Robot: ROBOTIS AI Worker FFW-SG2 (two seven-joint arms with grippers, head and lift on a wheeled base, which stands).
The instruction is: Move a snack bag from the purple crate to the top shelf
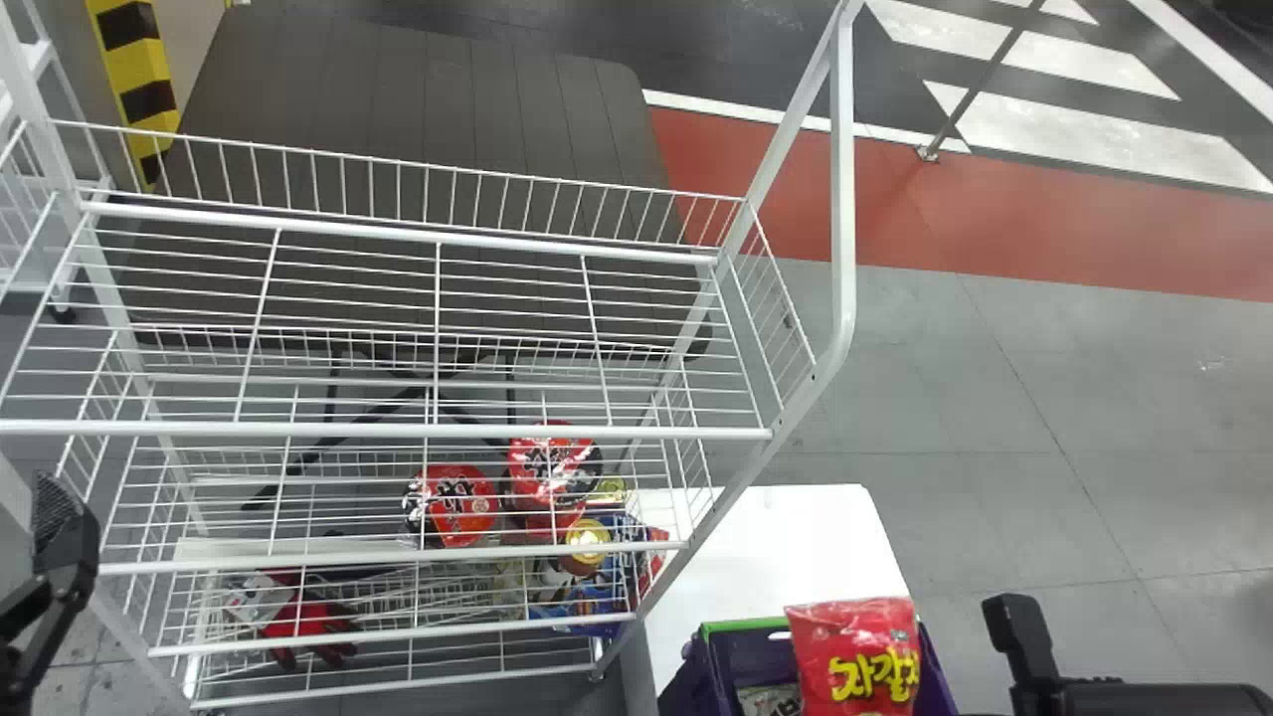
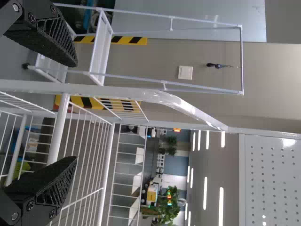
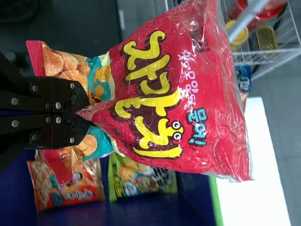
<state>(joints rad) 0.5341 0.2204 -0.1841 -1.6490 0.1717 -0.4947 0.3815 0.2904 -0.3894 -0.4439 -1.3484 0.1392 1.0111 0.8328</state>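
My right arm (image 1: 1044, 664) comes in at the head view's bottom right. Beside it the red snack bag (image 1: 857, 656) hangs over the purple crate (image 1: 718, 671). In the right wrist view my right gripper (image 3: 83, 112) is shut on the gathered end of that snack bag (image 3: 174, 99), whose printed front spreads out from the fingers. My left gripper (image 1: 62, 537) stays at the head view's left edge, by the rack's left end; in the left wrist view the left gripper (image 2: 75, 110) has its fingers wide apart, nothing between them. The top shelf (image 1: 388, 431) is white wire.
Lower rack levels hold red round packs (image 1: 453, 505), cans (image 1: 587, 542) and red gloves (image 1: 310, 626). A white table (image 1: 796, 537) stands right of the rack. Inside the crate lie an orange bag (image 3: 70, 183) and a green bag (image 3: 141, 178). The rack's slanted right post (image 1: 766, 438) rises beside the table.
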